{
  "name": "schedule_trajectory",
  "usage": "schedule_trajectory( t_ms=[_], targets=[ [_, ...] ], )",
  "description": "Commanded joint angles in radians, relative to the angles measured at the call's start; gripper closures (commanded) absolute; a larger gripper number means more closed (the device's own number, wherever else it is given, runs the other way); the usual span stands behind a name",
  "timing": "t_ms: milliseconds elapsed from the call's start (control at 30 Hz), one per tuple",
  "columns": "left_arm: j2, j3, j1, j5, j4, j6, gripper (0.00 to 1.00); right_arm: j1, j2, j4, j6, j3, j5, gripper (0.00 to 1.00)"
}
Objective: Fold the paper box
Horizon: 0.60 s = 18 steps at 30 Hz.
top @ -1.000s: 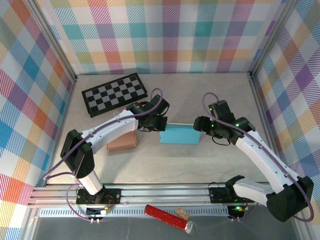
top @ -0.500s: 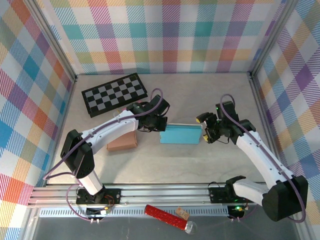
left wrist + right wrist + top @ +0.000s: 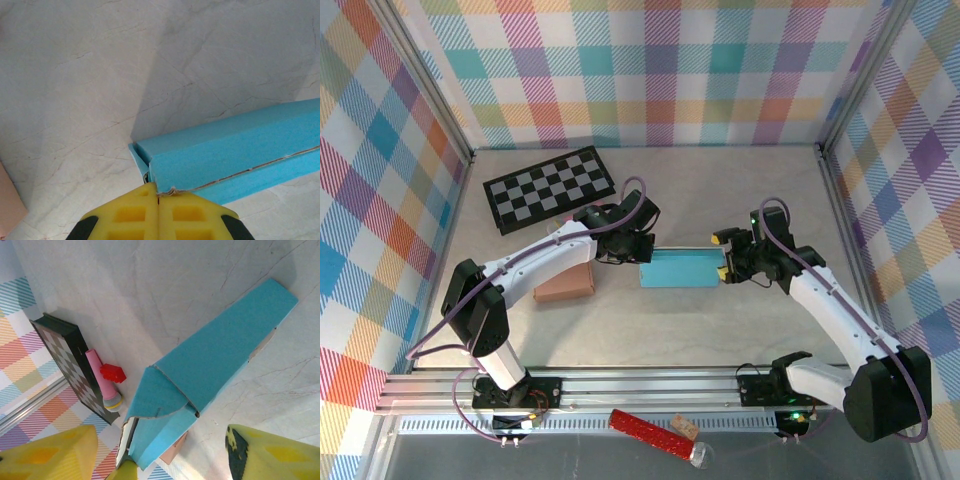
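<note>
Listing by view, one item and two claws.

Top external: the paper box [image 3: 678, 269] is blue and is held above the table [image 3: 740, 190] between the arms, with its long axis running left to right. The left gripper [image 3: 636, 254] is at the box's left end. The right gripper [image 3: 723, 256] is at its right end, spread to either side of that end. Whether it touches the box cannot be told. A checkerboard [image 3: 550, 188] and a brown block [image 3: 564, 283] sit apart, to the left.

Left wrist: the yellow pads [image 3: 135, 217] are pressed together, pinching the frayed seam edge at the box's corner. The box runs away from the claw, up and to the right.

Right wrist: the fingers [image 3: 50, 452] are wide apart and hold nothing. The box lies diagonally ahead of them. A curved flap [image 3: 155, 395] hangs loose at the lower-left end.

Judgement: that loose end is probably the left claw's end, so the box's whole length separates the flap from the right claw. The left arm is nearer the flap. The right arm looks placed to grasp the opposite end along the axis.
</note>
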Motion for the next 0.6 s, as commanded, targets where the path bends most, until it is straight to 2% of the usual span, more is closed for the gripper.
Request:
schedule_trajectory(
  t_ms=[0, 167, 367, 467, 567],
  targets=[
    [0.020, -0.002, -0.020, 0.015, -0.067, -0.006, 0.99, -0.012, 0.006, 0.043, 0.016, -0.035, -0.006, 0.35],
    [0.007, -0.009, -0.021, 0.015, -0.062, -0.003, 0.96, -0.015, 0.032, 0.052, -0.004, -0.038, -0.010, 0.43],
    [-0.017, -0.010, -0.021, 0.022, -0.065, -0.008, 0.78, -0.015, 0.032, 0.018, -0.044, -0.039, 0.006, 0.54],
    [-0.035, -0.007, -0.021, 0.035, -0.059, -0.021, 0.73, -0.015, 0.032, 0.005, -0.054, -0.047, 0.010, 0.56],
    [-0.065, -0.008, -0.021, 0.050, -0.050, -0.045, 0.62, -0.016, 0.034, -0.006, -0.062, -0.047, 0.016, 0.56]
  ],
)
